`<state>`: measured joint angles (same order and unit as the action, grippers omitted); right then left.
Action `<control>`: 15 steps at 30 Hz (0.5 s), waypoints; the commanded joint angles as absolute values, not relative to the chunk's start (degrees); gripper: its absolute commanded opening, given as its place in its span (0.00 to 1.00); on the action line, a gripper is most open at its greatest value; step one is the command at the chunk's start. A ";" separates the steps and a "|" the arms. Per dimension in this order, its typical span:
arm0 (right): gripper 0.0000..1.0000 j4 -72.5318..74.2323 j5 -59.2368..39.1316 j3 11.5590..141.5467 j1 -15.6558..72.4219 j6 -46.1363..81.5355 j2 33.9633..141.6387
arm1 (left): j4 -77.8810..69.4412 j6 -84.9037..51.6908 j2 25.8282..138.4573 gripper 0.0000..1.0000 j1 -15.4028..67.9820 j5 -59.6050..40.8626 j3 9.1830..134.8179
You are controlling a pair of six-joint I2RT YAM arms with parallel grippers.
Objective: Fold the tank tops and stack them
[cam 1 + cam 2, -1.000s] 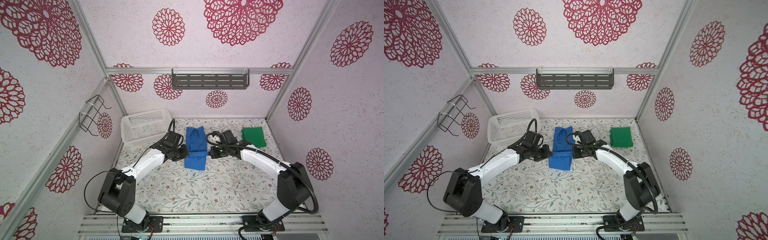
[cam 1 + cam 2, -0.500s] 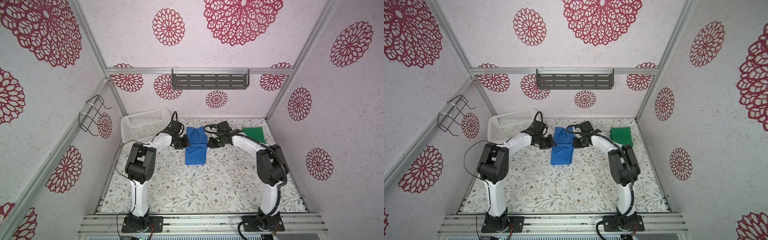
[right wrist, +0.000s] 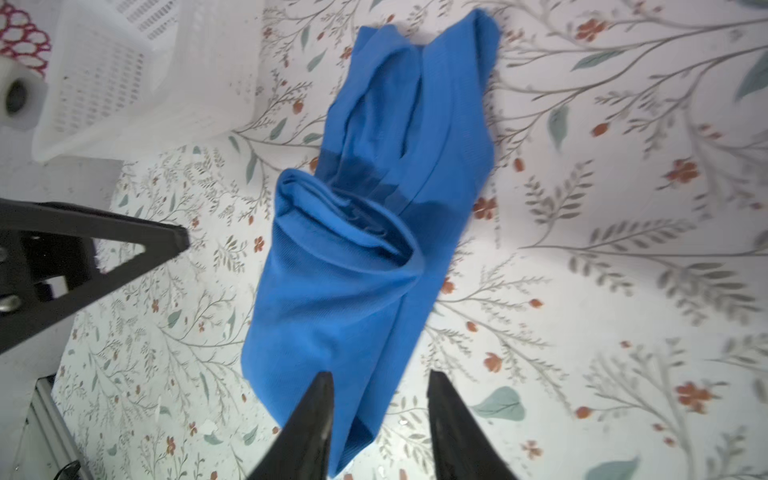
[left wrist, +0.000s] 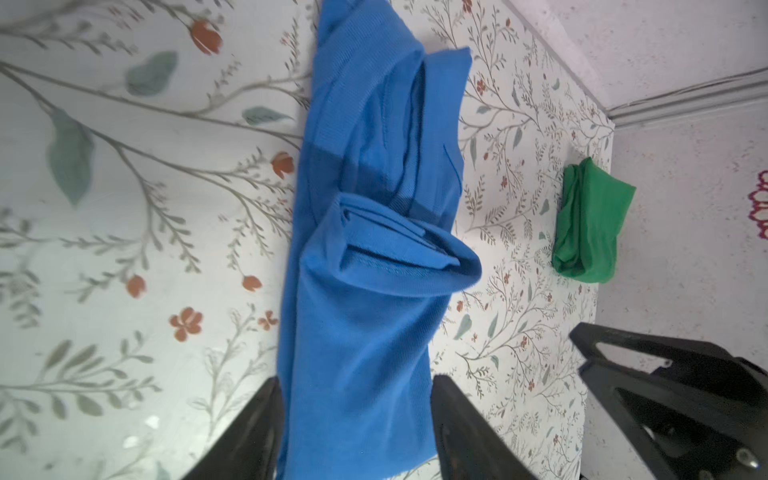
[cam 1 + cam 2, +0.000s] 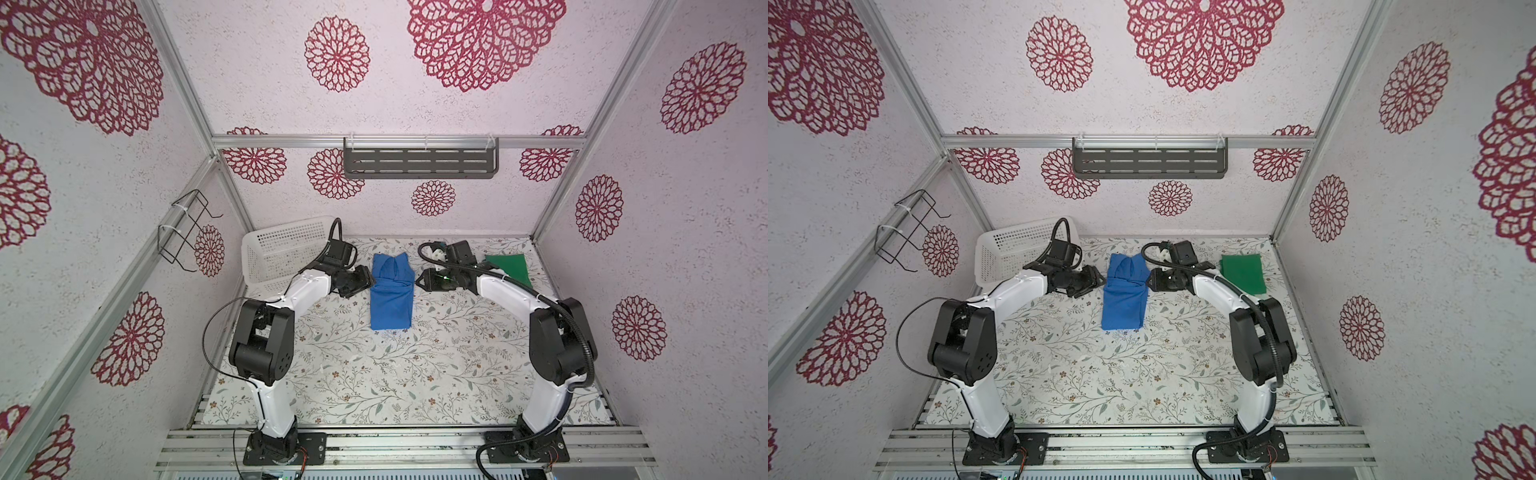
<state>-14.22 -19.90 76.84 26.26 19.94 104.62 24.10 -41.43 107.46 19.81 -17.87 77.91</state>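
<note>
Pointing straps rearward, the blue tank top (image 5: 391, 301) lies between left tool (image 5: 368, 282) and right tool (image 5: 420, 282), both unclenched.

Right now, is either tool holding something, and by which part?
Nothing is held. The left tool and the right tool both stand open, one at each side of the blue top.

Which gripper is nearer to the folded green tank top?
Right. The right gripper lies between the green tank top and the blue tank top; the left gripper is beyond the blue one.
</note>
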 commanded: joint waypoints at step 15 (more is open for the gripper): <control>0.27 5.70 -17.65 50.00 39.63 37.09 98.01 | 12.26 -50.56 104.90 0.51 31.88 -17.91 56.89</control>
